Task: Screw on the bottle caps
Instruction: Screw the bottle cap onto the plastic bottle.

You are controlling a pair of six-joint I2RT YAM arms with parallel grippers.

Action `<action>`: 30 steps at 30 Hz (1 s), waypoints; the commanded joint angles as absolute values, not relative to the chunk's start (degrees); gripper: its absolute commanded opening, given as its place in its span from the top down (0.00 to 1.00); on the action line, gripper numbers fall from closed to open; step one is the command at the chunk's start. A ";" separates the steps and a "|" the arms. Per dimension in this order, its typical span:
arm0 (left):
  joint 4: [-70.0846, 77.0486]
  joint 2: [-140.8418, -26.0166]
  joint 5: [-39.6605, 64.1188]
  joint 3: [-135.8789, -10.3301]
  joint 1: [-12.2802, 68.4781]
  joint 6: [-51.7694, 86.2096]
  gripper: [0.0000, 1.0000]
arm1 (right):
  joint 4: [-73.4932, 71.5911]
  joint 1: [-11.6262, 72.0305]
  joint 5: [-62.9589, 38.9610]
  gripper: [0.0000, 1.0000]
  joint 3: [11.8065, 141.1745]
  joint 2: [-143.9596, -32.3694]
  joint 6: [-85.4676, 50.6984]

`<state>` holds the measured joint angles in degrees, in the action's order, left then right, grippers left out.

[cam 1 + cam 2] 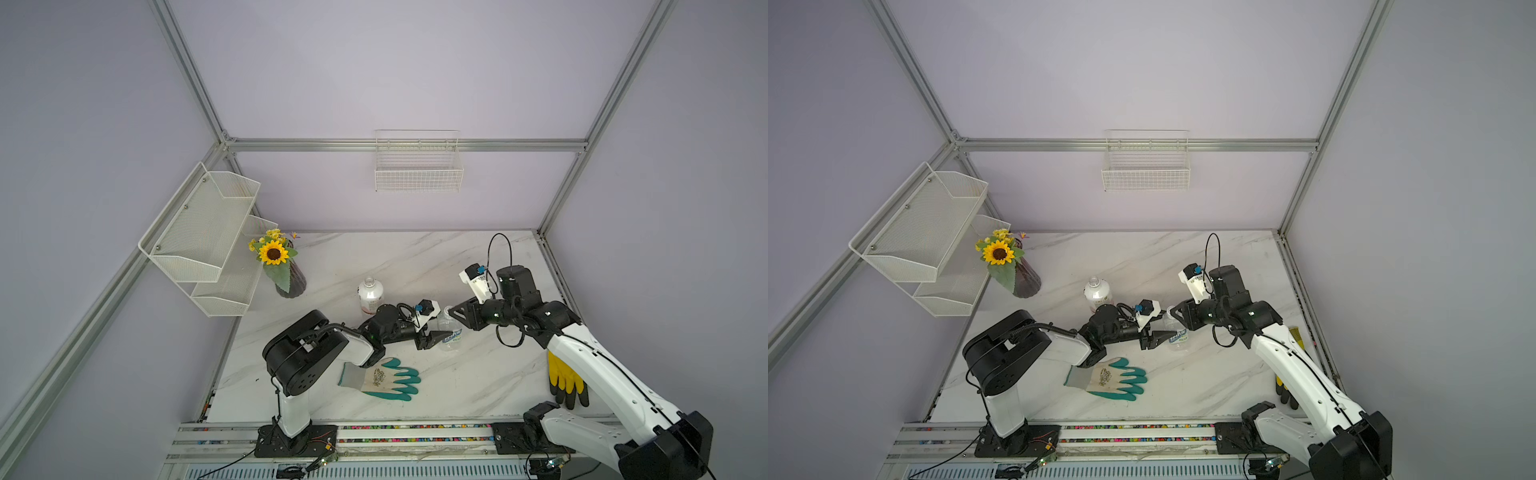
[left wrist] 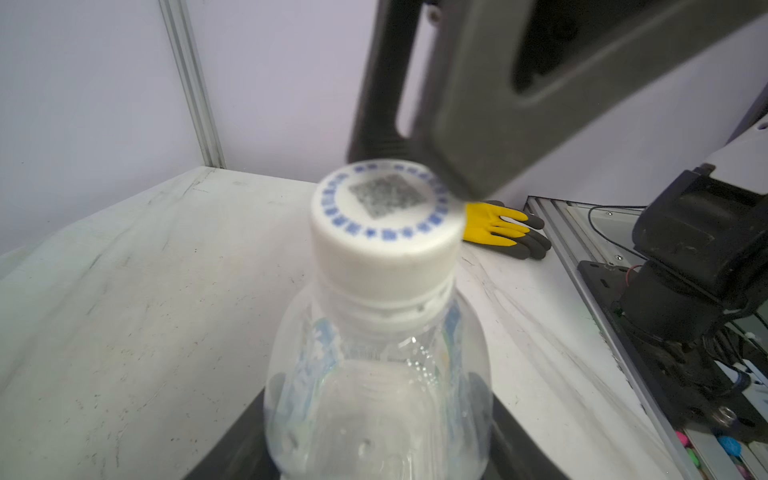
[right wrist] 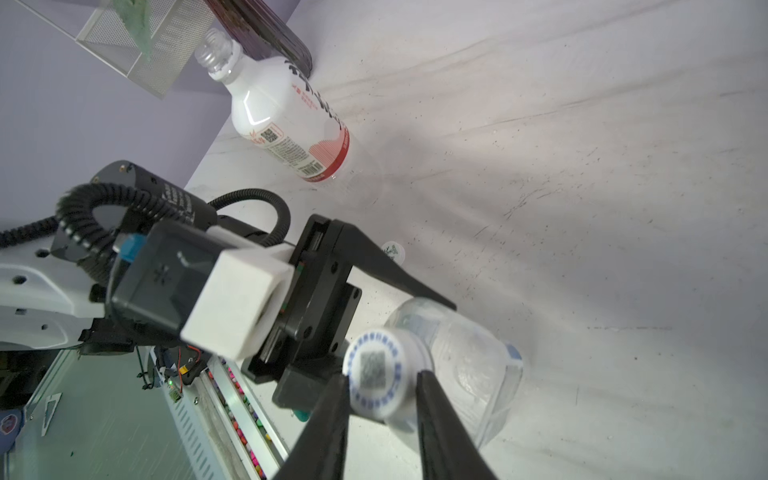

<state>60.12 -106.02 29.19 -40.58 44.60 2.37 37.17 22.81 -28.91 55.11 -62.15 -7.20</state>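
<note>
Right wrist view is showing you the small round white plastic screw cap (image 3: 380, 370) sitting on the neck of the clear plastic bottle with a blue-and-white label (image 3: 469, 365); your right pincer (image 3: 382, 376) is part open at it. Your left pincer (image 2: 380, 432) is clamping the bottle's body, upright at the middle of the counter (image 3: 582, 166). Farther back, the white-wrapped red-banded bottle (image 3: 286, 120) is standing uncapped, a second white cap (image 3: 393, 252) lying nearby.

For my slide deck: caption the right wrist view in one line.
Right hand is part open at the white cap on the clear bottle that the left hand grips; the white-wrapped bottle stands uncapped.
</note>
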 commanded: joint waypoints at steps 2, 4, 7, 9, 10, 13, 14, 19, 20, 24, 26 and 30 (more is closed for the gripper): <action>58.10 -104.19 24.01 -41.09 43.47 3.44 0.38 | 42.51 23.73 -34.91 0.68 53.00 -60.54 -8.81; 57.94 -103.67 23.99 -40.87 43.47 3.39 0.38 | 43.18 23.73 -35.44 0.67 53.07 -60.42 -8.62; 57.10 -102.71 24.04 -40.39 43.41 2.23 0.38 | 44.28 23.69 -32.81 0.65 55.58 -59.58 -8.63; 55.68 -101.90 24.33 -40.08 43.44 0.45 0.38 | 44.16 23.65 -29.41 0.59 58.42 -59.22 -9.41; 54.67 -101.38 24.55 -39.84 43.40 -0.73 0.38 | 44.80 23.70 -26.67 0.55 60.34 -59.56 -8.60; 51.06 -99.20 24.55 -38.88 43.33 -4.79 0.38 | 47.67 23.67 -19.44 0.47 65.71 -62.73 -4.60; 49.73 -98.28 24.39 -38.61 43.31 -6.14 0.38 | 48.83 23.68 -19.35 0.46 67.09 -63.81 -1.94; 43.72 -94.49 26.20 -38.50 43.16 -12.06 0.38 | 53.14 23.69 -20.55 0.40 72.24 -65.59 15.30; 43.40 -94.16 26.74 -38.50 43.15 -12.67 0.38 | 53.55 23.69 -20.71 0.37 72.65 -65.49 17.71; 42.75 -93.91 28.67 -38.32 43.11 -14.59 0.38 | 55.36 23.73 -23.20 0.38 73.09 -66.23 29.24; 42.54 -93.87 29.54 -38.25 42.89 -14.90 0.38 | 56.48 23.76 -23.82 0.38 74.15 -67.53 33.13; 42.54 -93.14 30.56 -37.80 42.81 -15.30 0.38 | 58.35 24.42 -25.77 0.40 75.40 -70.05 40.86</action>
<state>43.13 -95.07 28.21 -38.35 43.18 -13.26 55.33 23.83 -23.88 74.06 -68.75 31.42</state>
